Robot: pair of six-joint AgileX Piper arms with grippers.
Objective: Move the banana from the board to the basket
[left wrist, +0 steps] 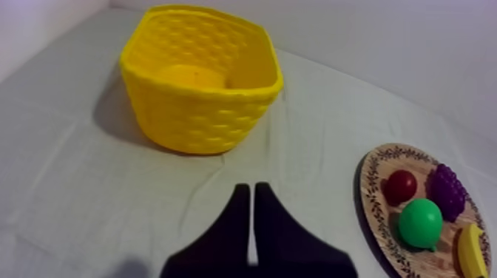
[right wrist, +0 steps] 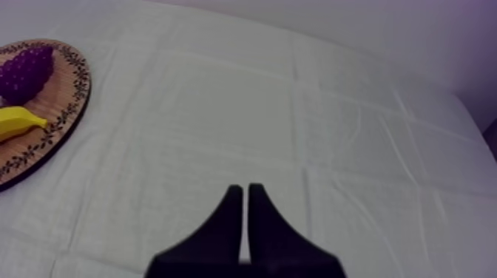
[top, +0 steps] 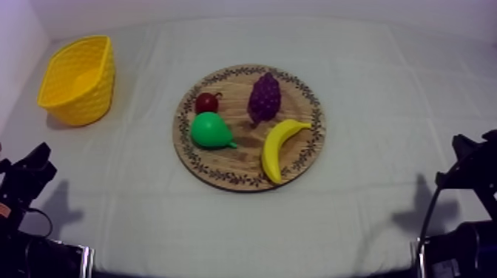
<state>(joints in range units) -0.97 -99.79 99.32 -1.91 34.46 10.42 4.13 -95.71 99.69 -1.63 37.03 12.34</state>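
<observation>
The yellow banana lies on the right front part of the round wooden board in the middle of the table, beside the purple grapes. The yellow basket stands at the far left, with nothing in it. My left gripper hovers above the table at the left edge; in its wrist view the fingers lie together as a narrow wedge, pointing at the basket. My right gripper hovers above the table at the right edge, its fingers likewise together over bare cloth, the banana far off beside it.
A green pear and a small red fruit sit on the board's left half. Bare cloth lies between the board and the basket and all along the front. A wall rises at the far left behind the basket.
</observation>
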